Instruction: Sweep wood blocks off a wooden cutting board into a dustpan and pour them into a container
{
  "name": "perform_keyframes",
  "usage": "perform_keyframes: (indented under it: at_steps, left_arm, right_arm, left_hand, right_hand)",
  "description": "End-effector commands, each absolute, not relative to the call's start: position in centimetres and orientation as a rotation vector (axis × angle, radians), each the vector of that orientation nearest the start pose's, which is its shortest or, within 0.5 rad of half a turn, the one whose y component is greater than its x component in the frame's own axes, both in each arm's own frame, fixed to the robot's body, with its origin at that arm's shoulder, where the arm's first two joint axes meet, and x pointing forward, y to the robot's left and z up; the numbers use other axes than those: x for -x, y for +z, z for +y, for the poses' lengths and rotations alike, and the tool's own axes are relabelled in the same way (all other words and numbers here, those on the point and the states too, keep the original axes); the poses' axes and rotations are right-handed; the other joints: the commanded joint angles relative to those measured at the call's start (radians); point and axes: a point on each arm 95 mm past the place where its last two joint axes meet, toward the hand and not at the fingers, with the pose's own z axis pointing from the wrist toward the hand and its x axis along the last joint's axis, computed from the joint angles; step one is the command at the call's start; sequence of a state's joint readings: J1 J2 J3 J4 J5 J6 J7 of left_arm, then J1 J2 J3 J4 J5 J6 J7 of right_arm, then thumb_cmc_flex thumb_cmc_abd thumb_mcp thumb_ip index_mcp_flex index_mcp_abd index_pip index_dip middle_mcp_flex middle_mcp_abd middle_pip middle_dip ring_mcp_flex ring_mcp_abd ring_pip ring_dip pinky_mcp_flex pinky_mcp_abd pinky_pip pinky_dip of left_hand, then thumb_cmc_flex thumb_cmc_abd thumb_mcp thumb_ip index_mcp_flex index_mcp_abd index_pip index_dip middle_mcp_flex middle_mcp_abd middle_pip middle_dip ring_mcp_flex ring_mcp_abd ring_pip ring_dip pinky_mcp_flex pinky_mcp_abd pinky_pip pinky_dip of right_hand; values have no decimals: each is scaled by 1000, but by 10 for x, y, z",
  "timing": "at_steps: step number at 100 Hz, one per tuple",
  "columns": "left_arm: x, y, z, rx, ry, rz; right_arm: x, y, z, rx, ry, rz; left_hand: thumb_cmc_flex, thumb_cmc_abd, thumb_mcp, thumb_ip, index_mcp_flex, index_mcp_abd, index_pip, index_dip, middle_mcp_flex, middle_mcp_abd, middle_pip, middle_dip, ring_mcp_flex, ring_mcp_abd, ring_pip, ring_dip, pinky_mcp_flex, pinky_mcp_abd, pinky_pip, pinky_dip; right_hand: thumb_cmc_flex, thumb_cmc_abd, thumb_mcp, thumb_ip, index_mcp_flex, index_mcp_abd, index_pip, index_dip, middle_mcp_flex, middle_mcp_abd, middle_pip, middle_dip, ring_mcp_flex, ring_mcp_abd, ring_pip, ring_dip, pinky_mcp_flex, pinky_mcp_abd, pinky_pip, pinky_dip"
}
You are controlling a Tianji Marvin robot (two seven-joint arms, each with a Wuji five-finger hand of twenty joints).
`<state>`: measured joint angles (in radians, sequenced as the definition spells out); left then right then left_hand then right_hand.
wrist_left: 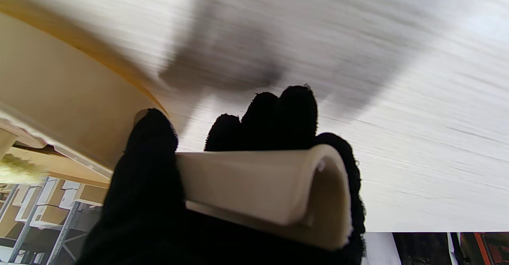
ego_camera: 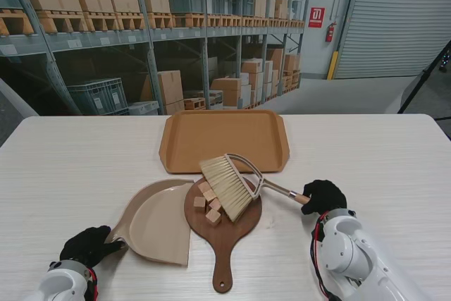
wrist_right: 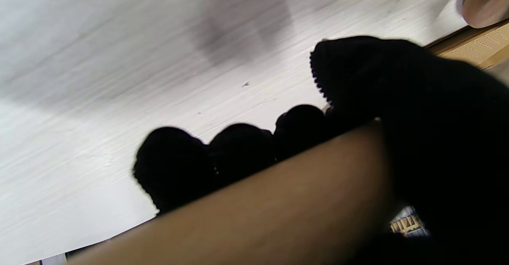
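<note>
Blocks (ego_camera: 208, 202), several small wood ones, sit on the round cutting board (ego_camera: 224, 239) at table centre, under and left of the brush (ego_camera: 227, 185) bristles. We see the right hand (ego_camera: 323, 196) wrapped around the brush handle (wrist_right: 254, 213), right of the board. Left hand (ego_camera: 87, 245) is clamped on the dustpan (ego_camera: 156, 222) handle (wrist_left: 262, 187), near left; dustpan mouth touches the board's left edge. Brown tray (ego_camera: 224, 140) lies beyond the board.

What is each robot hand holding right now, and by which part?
The left robot hand grips the dustpan by its handle; the right robot hand grips the brush by its handle end.
</note>
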<state>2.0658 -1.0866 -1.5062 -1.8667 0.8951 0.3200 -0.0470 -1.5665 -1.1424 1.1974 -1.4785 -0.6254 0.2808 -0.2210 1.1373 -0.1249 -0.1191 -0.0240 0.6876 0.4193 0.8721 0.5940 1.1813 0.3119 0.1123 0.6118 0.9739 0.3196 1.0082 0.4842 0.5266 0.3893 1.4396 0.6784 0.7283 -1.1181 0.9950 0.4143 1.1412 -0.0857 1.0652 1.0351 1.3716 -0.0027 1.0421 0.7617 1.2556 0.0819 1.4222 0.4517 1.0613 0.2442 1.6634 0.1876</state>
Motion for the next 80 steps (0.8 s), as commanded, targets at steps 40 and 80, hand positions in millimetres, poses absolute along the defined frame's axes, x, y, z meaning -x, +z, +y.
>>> perform_keyframes:
  at_steps: [40, 80]
  left_arm:
    - [-276, -361, 86, 1705, -1038, 1274]
    - [-273, -360, 85, 1694, -1031, 1292]
  right_arm:
    - [-404, -352, -29, -1620, 1392, 1023]
    - [-387, -361, -38, -1596, 1357, 1077]
  left_hand:
    - [81, -36, 136, 7, 119, -87, 36, -65, 79, -253, 885, -35, 112, -134, -51, -15, 16, -20, -21, -22]
    - [42, -82, 137, 5, 137, -103, 53, -75, 106, -264, 841, -49, 141, -140, -87, -24, 60, -20, -32, -45]
  right_hand:
    - [161, 104, 575, 1, 156, -178, 99, 29, 75, -23, 2, 6, 43, -13, 17, -24, 14, 23, 117, -18]
    - [159, 103, 575, -1, 153, -177, 98, 28, 73, -22, -1, 6, 43, -11, 14, -25, 11, 24, 114, -20]
